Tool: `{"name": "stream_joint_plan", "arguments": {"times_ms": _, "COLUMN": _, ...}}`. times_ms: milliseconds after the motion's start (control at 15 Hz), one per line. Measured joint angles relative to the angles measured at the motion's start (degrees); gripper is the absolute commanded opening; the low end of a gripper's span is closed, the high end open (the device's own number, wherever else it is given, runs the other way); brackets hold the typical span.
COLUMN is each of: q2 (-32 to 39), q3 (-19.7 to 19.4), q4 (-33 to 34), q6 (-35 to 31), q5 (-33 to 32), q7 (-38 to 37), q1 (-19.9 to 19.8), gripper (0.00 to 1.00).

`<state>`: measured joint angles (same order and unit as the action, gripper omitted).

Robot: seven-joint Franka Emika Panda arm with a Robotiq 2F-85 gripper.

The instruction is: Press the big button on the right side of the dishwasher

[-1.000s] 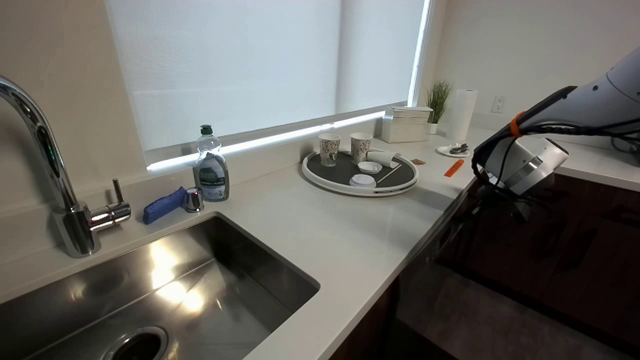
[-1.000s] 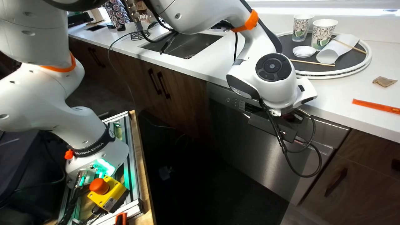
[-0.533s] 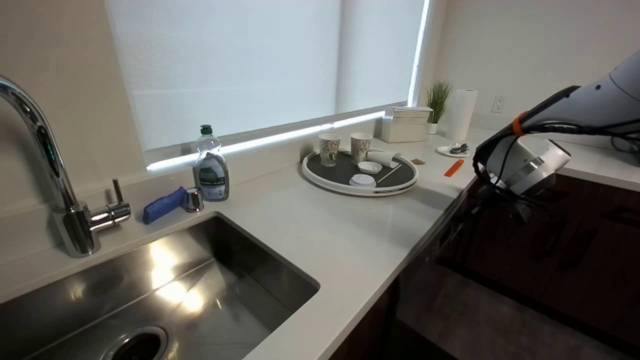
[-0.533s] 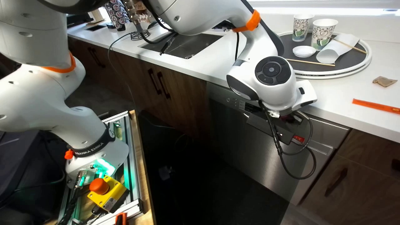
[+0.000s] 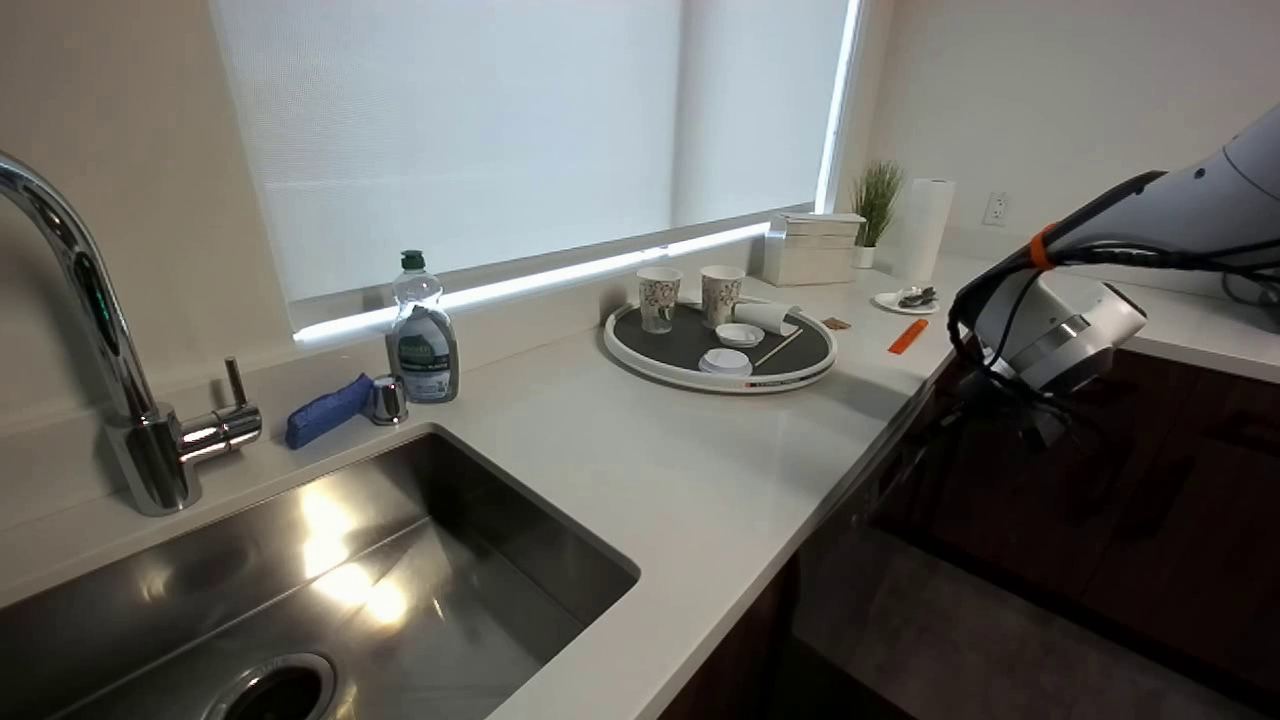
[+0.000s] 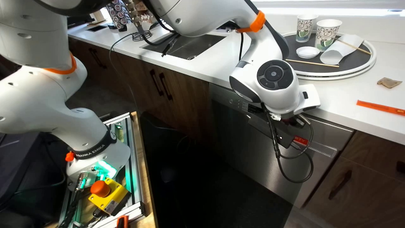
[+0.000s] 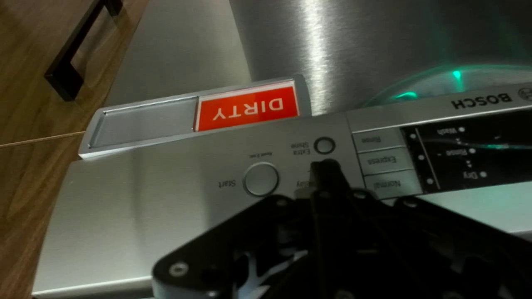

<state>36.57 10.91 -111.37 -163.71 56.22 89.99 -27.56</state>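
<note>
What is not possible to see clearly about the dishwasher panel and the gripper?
Wrist view: fine print beside the Start button, too small.
Wrist view: a label, partly covered by the gripper.
Wrist view: whether it touches the panel; its fingers block that spot.
In an exterior view: Start button, hidden behind the arm.

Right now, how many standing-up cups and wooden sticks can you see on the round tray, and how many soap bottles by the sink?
Standing cups: 2
Wooden sticks: 2
Soap bottle: 1
Total: 5

Close wrist view of dishwasher (image 7: 270, 143)
</note>
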Motion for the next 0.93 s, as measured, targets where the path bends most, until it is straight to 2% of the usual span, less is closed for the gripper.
{"name": "stream_joint_plan", "arguments": {"times_ms": 933, "q2": 0.06, "q3": 0.5, "q4": -0.04, "q6": 0.0, "q5": 1.06, "q7": -1.94, "q1": -0.49, "gripper": 0.0}}
